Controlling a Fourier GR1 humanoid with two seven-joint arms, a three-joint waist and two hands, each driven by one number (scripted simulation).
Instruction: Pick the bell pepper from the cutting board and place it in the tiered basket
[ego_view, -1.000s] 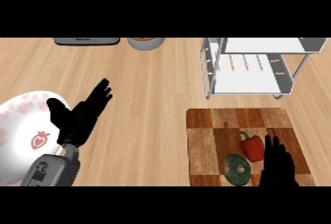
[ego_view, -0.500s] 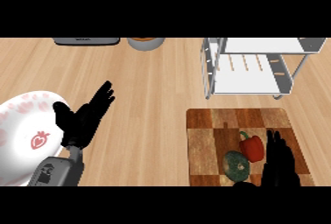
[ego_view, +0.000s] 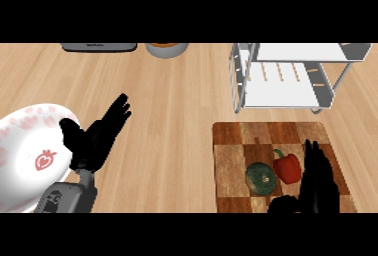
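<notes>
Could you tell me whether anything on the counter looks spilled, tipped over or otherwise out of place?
Nothing stands out. The red bell pepper and a dark green squash lie on the cutting board, and the tiered basket stands upright.

One bell pepper (ego_view: 288, 167), one dark green squash (ego_view: 260, 178), one cutting board (ego_view: 251, 135), one tiered basket (ego_view: 284, 75), one plate (ego_view: 29, 150), two hands.

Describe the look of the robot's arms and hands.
Both hands are matt black, each with slim fingers and a thumb. The left hand sits on a grey forearm with a boxy casing that carries dark markings near the wrist. The right hand shows only as a black shape; its forearm is out of view.
</notes>
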